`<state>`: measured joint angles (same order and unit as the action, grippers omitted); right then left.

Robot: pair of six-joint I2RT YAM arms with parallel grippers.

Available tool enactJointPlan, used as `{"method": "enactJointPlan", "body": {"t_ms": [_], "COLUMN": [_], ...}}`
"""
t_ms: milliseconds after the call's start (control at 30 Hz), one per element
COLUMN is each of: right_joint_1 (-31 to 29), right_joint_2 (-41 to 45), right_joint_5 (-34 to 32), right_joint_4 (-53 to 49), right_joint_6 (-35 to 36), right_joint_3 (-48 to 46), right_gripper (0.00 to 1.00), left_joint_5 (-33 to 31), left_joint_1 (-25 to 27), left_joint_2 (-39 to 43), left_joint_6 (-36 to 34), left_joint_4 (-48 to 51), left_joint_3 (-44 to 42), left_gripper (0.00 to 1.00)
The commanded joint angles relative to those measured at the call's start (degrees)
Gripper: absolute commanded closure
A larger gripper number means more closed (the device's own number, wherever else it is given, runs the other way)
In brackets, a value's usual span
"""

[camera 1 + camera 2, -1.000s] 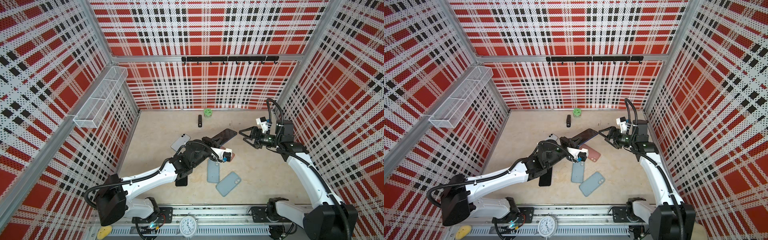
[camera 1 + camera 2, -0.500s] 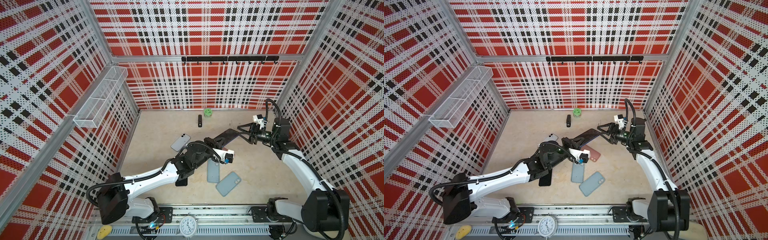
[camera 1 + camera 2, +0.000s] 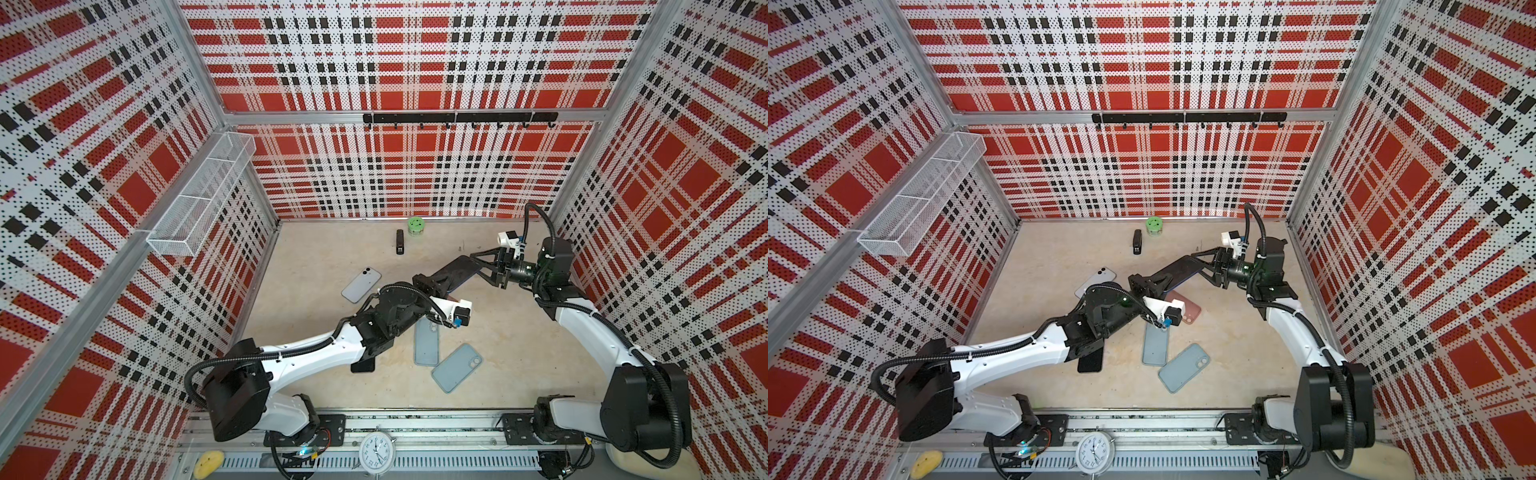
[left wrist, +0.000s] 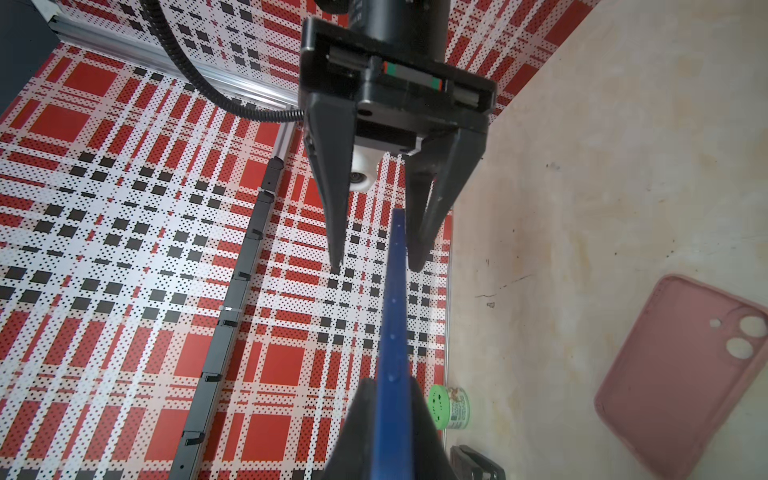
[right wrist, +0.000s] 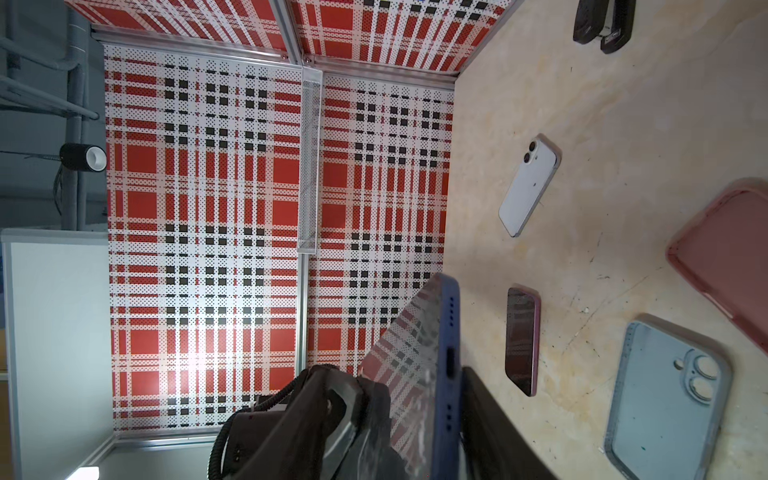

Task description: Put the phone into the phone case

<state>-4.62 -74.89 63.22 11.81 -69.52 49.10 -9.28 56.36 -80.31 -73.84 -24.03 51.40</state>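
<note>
A pink case (image 3: 1188,311), a light blue case (image 3: 427,344), a second light blue case (image 3: 457,368), a white phone (image 3: 360,285), a black phone (image 3: 363,365), a stapler (image 3: 400,242) and a green tub (image 3: 414,226) are seen lying on the table. The dark blue phone (image 3: 462,269) is held up off the table in the middle, near the pink case, and is clamped at its left end by the left gripper (image 3: 433,284). Its right end is placed between the parted jaws of the right gripper (image 4: 376,266), which are not pressed onto it.

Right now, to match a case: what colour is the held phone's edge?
Phone: dark blue; left wrist view.
</note>
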Motion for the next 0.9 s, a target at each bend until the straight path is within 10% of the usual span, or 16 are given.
{"method": "enactJointPlan", "body": {"t_ms": [0, 600, 867], "right_joint_1": [-0.73, -0.83, 0.64], "right_joint_2": [-0.69, -1.48, -1.05], "right_joint_5": [1.04, 0.8, -3.63], "right_joint_4": [6.68, 11.99, 19.5], "right_joint_6": [-2.65, -6.44, -11.36], "right_joint_3": [-1.07, -1.66, -2.04], "right_gripper": [0.49, 0.92, 1.0], "left_joint_5": [0.76, 1.14, 0.87], "left_joint_1": [0.5, 1.03, 0.07], "left_joint_2": [-0.17, -1.03, 1.52], "left_joint_6": [-6.89, -7.93, -3.13], "left_joint_4": [-5.77, -8.03, -13.45], "left_joint_3": [1.22, 1.63, -1.35], "left_gripper": [1.0, 0.99, 0.37]}}
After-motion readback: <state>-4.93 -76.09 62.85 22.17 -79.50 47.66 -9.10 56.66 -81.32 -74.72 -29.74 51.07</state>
